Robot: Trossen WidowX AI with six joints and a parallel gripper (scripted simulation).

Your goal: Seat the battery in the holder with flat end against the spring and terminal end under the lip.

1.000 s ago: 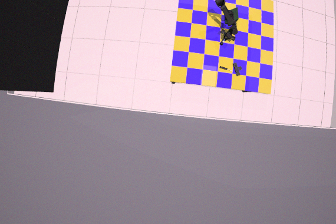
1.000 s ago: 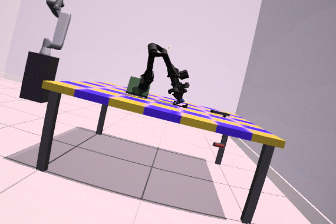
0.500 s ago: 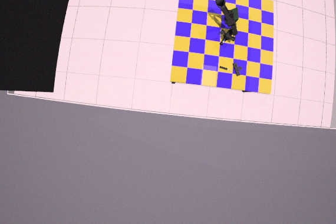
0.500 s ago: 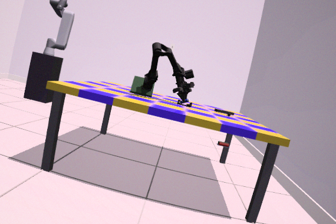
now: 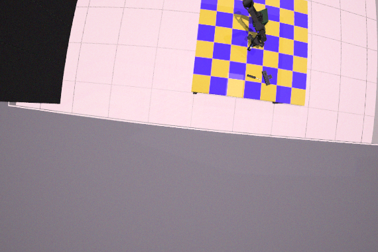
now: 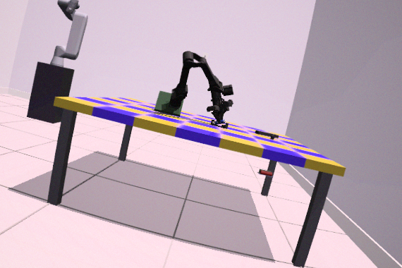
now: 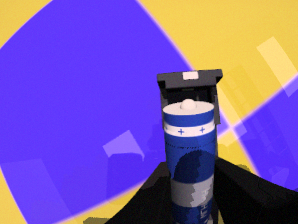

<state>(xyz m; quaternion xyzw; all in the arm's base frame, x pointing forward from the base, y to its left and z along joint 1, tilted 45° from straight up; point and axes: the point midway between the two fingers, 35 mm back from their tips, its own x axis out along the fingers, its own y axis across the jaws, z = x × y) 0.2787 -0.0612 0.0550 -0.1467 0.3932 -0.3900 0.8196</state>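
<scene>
The gripper [image 7: 192, 186] [image 6: 219, 120] is shut on the battery [image 7: 190, 150], a blue cylinder with white and grey bands. Its terminal end, with a pale knob and plus marks, faces the lip end of the holder in the wrist view. The black holder [image 7: 190, 81] [image 6: 224, 125] is on the table, partly behind the battery; a white patch marks its lip. The knob shows just below the lip in the image, with dark holder interior between them. The flat end and the spring are hidden. Whether the battery touches the holder floor cannot be told.
A black branched object [image 5: 266, 77] [image 6: 266, 134] and a thin dark stick-like object [image 5: 251, 76] lie on the checkered table [image 5: 203, 84] [image 6: 155, 127]. A green panel [image 5: 264, 15] [image 6: 163, 101] stands by the arm's base. Another arm [image 6: 77, 37] stands on a dark pedestal beyond the table.
</scene>
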